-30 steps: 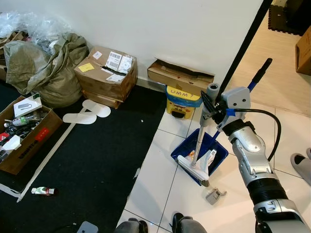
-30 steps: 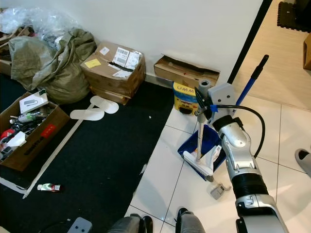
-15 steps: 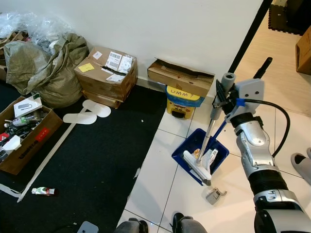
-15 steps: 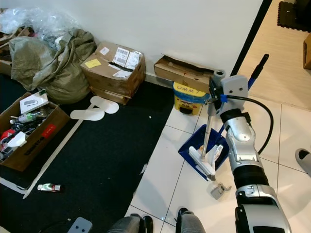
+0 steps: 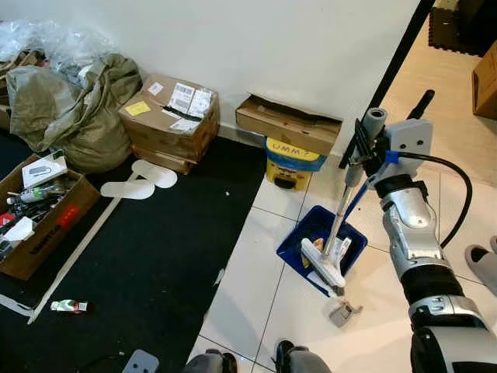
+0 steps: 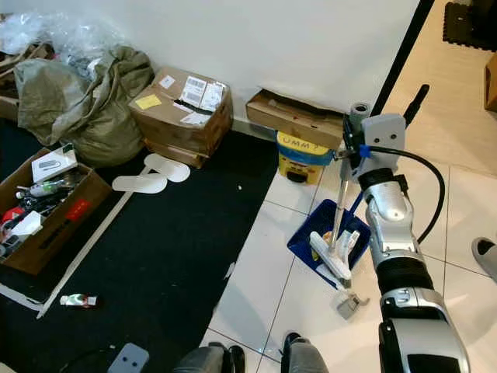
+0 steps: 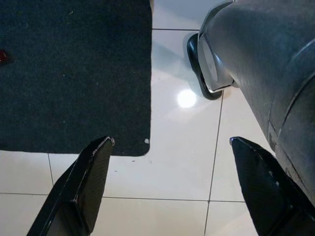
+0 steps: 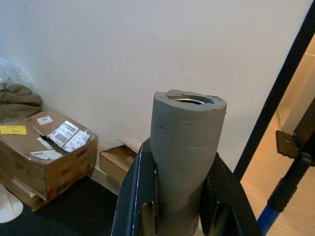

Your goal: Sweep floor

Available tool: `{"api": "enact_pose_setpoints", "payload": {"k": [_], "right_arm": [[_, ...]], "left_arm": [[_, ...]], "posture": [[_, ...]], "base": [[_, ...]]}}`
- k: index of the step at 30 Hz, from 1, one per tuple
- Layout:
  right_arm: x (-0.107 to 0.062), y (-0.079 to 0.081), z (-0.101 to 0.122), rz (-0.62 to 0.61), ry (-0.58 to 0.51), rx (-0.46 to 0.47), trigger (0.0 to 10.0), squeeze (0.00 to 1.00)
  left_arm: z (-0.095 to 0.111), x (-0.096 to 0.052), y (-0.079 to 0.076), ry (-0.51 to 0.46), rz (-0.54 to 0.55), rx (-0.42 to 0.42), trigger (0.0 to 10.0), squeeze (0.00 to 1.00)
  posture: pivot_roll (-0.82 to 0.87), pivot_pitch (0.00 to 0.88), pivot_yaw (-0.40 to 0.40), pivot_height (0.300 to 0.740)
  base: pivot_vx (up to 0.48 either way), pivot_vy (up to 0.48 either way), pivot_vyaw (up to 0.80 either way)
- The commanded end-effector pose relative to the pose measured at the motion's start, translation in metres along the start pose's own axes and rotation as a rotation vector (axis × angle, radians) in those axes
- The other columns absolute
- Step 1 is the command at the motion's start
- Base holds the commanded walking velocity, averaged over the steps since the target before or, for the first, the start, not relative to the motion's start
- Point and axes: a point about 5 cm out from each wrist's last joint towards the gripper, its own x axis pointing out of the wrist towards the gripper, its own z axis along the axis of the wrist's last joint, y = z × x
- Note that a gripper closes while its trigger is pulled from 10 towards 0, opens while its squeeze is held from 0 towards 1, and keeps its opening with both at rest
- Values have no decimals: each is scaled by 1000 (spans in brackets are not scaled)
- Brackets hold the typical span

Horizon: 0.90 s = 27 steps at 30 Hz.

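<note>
My right gripper is shut on the grey foam grip at the top of a broom handle. The handle slants down to a white broom head, which rests in a blue dustpan on the white tiles. The dustpan's own blue pole with a black grip rises behind my right arm. A small grey clip-like piece lies on the tile just in front of the pan. My left gripper hangs open over the tiles beside the black carpet's edge, near my foot.
A yellow bucket and a flat cardboard box stand against the wall behind the dustpan. On the black carpet are cardboard boxes, a green sack, white slippers, an open box of clutter and a small bottle.
My right arm has swung to the right and farther away, carrying the top of the broom handle with it. The broom head has slid to the right across the dustpan.
</note>
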Motion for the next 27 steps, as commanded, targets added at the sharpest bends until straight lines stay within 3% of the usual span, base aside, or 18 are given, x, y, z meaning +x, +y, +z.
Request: {"api": "enact_pose_setpoints", "payload": {"k": [1,10,27], "right_arm": [[7,-7,15,-19,-89,-31,10000,0],[13,-17,29,-73,-138,101,10000,0],[5,-26,37,-20,-159,119,10000,0]], "left_arm": [[-14,-4,-6,55,-16,-2,10000,0],[-9,-1,-4,64,-3,0,10000,0],[4,8,-7,70,6,-15,10000,0]], "posture": [[-11,265,52,740],[-27,216,39,740],[-78,100,39,740]], "base": [[0,0,0],[0,0,0],[0,0,0]]}}
